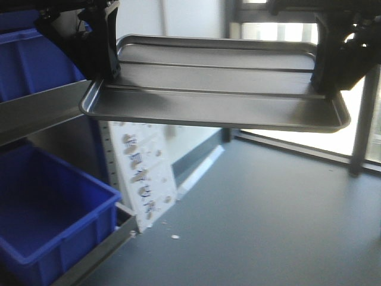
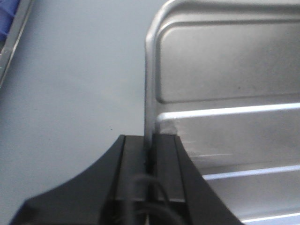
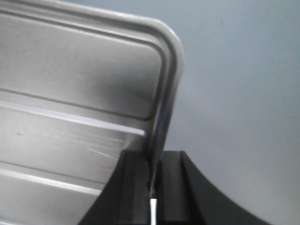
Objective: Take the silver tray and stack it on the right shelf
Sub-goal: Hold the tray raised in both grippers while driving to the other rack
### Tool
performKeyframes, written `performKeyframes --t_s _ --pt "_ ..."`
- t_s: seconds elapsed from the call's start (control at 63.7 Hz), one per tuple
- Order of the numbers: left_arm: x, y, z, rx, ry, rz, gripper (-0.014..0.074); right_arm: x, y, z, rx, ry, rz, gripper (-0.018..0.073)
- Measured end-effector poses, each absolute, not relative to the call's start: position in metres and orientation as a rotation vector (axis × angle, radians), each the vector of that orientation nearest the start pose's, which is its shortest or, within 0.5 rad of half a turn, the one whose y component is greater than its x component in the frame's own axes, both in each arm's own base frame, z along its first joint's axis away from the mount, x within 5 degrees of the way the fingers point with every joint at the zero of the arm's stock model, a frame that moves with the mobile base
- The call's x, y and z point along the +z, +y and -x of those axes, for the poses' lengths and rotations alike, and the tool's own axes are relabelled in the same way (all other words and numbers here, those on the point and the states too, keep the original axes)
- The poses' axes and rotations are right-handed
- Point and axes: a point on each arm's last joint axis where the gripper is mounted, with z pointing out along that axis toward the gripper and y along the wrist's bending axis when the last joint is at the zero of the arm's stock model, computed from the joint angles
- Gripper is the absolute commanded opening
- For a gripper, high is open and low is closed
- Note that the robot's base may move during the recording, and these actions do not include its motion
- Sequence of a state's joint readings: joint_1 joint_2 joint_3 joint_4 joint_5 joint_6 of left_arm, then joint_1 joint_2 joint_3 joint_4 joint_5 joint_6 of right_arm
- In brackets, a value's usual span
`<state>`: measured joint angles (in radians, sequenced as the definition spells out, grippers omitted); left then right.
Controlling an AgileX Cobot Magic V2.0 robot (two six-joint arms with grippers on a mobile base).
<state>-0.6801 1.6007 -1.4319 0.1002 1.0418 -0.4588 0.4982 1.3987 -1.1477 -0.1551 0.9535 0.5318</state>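
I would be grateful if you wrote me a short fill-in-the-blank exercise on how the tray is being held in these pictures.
1. The left gripper and the right gripper are each shut on the ___ of the silver tray.
2. Along the tray's base run ___ long parallel ridges.
3. The plastic bin at the lower left of the front view is ___ in colour.

Missing words: rim; two; blue.
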Motion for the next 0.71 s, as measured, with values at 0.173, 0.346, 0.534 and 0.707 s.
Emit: performKeyframes --t_s 0.173,0.346,0.534,0.707 --pt "0.3239 -0.2065 -0.2678 -0.22 2.683 -0.34 -0.0093 0.3077 0.124 -0.252 0.132 2.673 0.036 0.0058" --pt "0.3239 -0.2065 -0.2678 -0.22 2.683 -0.34 -0.0093 0.3077 0.124 -0.252 0.132 2.673 0.036 0.0058" --pt "0.3239 -0.2065 -0.2678 -0.22 2.683 -0.34 -0.0093 0.3077 0.124 -0.252 0.132 2.673 0.036 0.0058" --pt "0.3239 -0.2065 -0.2678 -0.22 2.683 -0.34 -0.0093 0.3077 0.124 -0.252 0.132 2.673 0.036 0.0058"
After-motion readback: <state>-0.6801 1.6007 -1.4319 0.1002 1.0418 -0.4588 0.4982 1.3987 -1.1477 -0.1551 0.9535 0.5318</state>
